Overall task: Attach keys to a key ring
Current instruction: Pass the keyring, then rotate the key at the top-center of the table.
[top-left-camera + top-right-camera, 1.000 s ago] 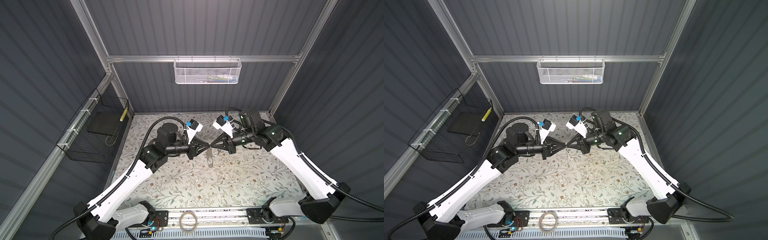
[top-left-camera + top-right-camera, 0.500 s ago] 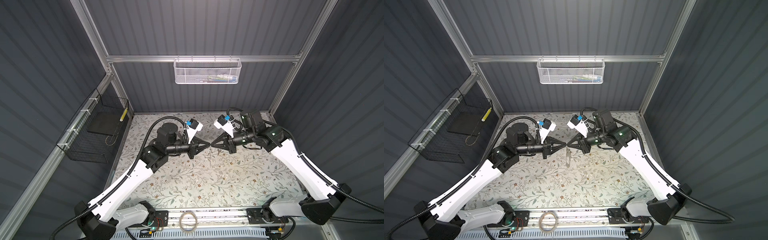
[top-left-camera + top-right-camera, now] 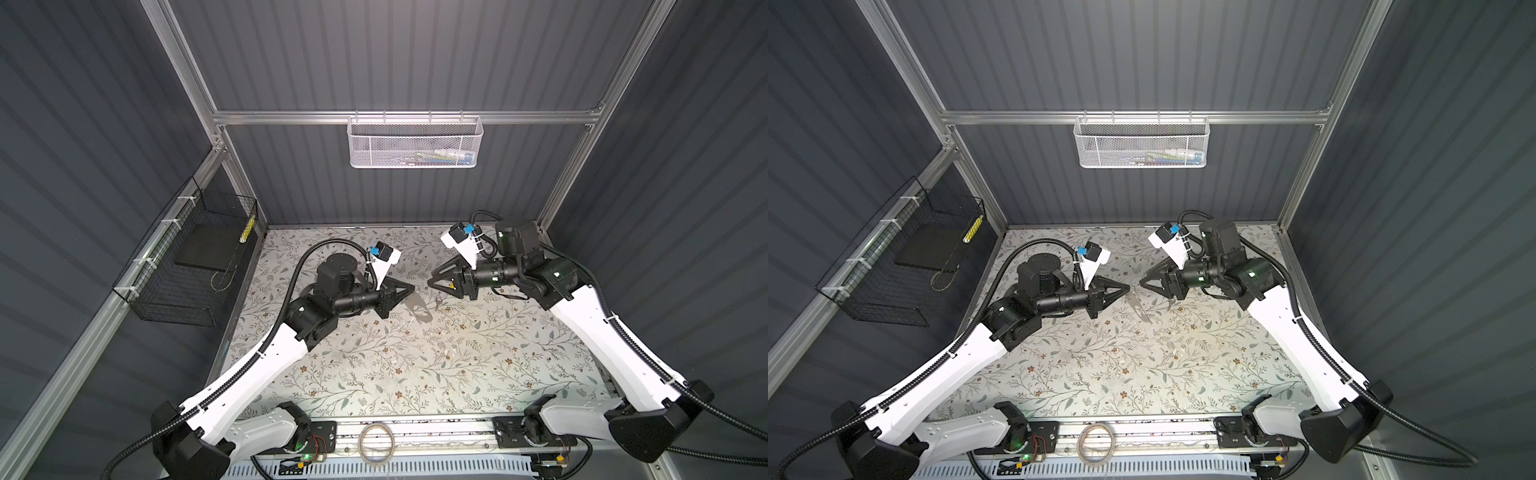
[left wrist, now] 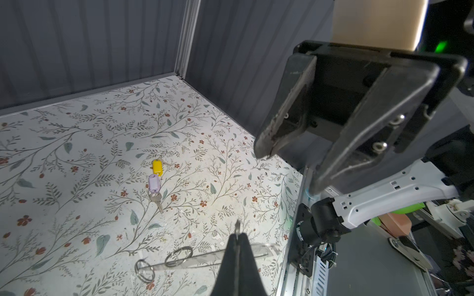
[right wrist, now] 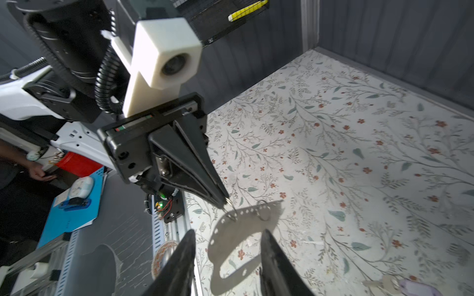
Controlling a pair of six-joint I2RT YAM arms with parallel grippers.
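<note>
My left gripper [image 3: 412,286] is shut, and a thin metal split ring sticks out of its tip [image 4: 236,226]. That ring belongs to the key ring [image 5: 246,220], a flat grey oval loop with small holes that shows just below the left gripper [image 5: 225,201]. I cannot tell whether it touches the table. My right gripper [image 5: 228,232] is open, its fingers apart to the right of the loop and touching nothing. It faces the left gripper across a small gap [image 3: 432,280]. The keys lie together on the floral table, one with a yellow head [image 4: 157,166] and one lilac [image 4: 154,183].
A tan tape roll [image 3: 376,442] lies on the front rail. A white mesh basket [image 3: 413,143] hangs on the back wall, and a black wire basket [image 3: 195,266] on the left wall. Grey walls close in three sides.
My right gripper has opened and drawn back a little to the right, leaving a gap between the two grippers. The left gripper closed fully and has stayed put.
</note>
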